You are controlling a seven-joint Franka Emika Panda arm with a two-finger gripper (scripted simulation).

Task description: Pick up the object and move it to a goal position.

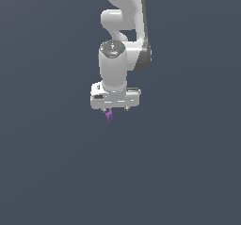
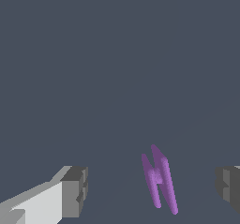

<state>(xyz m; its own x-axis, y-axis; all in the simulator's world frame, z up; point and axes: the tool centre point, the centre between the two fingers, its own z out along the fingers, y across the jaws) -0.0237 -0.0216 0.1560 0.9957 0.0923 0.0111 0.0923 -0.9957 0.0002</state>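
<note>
The tiny bright purple object [image 2: 160, 183], two thin prong-like bars joined by a short crosspiece, sits between the two dark grey fingertip pads [image 2: 75, 190] of the white pincer [image 2: 152, 188] in the wrist view, nearer one pad than the other and touching neither. Clear gaps of grey show on both sides of it, so the pincer stands wide and grips nothing. The prongs run roughly parallel and lean slightly, with their upper ends tapering to points.

In the exterior view, the same purple object [image 1: 109, 115] shows as a small speck directly under the white pincer [image 1: 116, 109], just below the underside of the boxy hand and toward the exterior view's left of its middle. The short fingers are hard to make out at this size.

Above the hand, the white Franka arm [image 1: 121, 36] rises in rounded segments with a dark grey joint cap facing the camera and a darker band along the side toward the exterior view's right; it runs out of the top of the picture.

Everything is set against a flat, uniform slate-grey surface [image 1: 47, 172] that shows no edges or corners, so the object's place on it cannot be fixed.
</note>
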